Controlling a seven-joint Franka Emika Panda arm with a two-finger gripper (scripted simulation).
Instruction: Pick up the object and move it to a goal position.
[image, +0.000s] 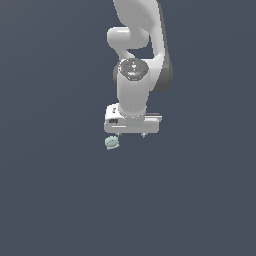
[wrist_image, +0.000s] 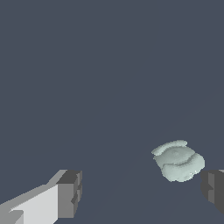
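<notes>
Wrist view, approach step: hand (wrist_image: 142, 192) spread wide and empty — the object (wrist_image: 178, 160) lies just beside one finger (wrist_image: 213, 189), off-centre — so centring should precede closing.

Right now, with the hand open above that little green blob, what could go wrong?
1. The blob sits off-centre, close to one finger of the hand; descending could clip and knock it aside.
2. It is small and lumpy, so the closing fingers might squeeze it out.

Arm (image: 137, 30) cut off at exterior view's top, claw (wrist_image: 142, 192) fingers (wrist_image: 70, 194) cropped in wrist view
</notes>
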